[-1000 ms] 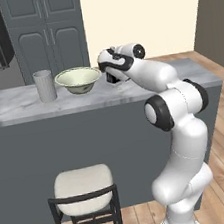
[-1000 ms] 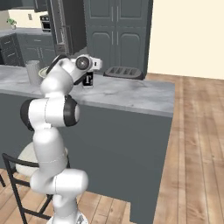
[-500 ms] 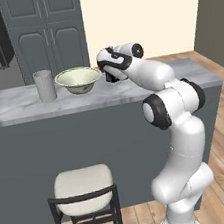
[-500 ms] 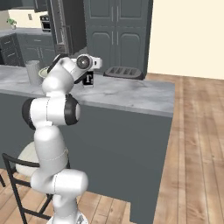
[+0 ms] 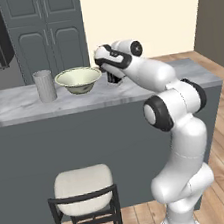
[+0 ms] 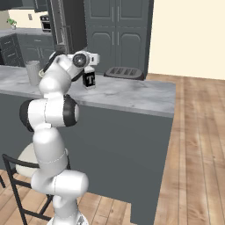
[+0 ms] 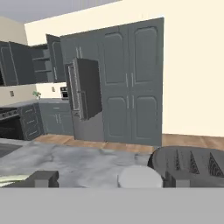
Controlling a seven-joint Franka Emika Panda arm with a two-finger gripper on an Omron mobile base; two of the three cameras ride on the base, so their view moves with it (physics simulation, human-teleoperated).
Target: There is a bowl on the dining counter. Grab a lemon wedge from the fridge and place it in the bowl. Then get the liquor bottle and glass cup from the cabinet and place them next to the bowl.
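Currently catalogued, placed by the pincer (image 5: pixel 112 76):

1. Pincer: low over the worktop (image 5: pixel 12 106), its jaws apart. In the hand view one dark fingertip (image 7: pixel 43 178) stands clear of the bottle's pale top, so nothing appears clamped.
2. Liquor bottle (image 6: pixel 89 80): directly under the pincer, between the spread jaws. It stands upright on the worktop, long axis vertical, with the black label and white "T" facing the right base camera.
3. Bowl (image 5: pixel 78 80): just beside the pincer, on its left, and near the bottle. Whether it holds a lemon wedge cannot be told.
4. Glass cup (image 5: pixel 45 86): beyond the bowl on the same side, upright, close to the bowl's far rim.
5. Toaster (image 6: pixel 124 71): past the pincer, further back on the worktop.

Judgement: the bottle looks set down beside the bowl. The coming move turns on its vertical axis: a straight lift along it should clear the neck, while a sideways pull could topple the bottle.
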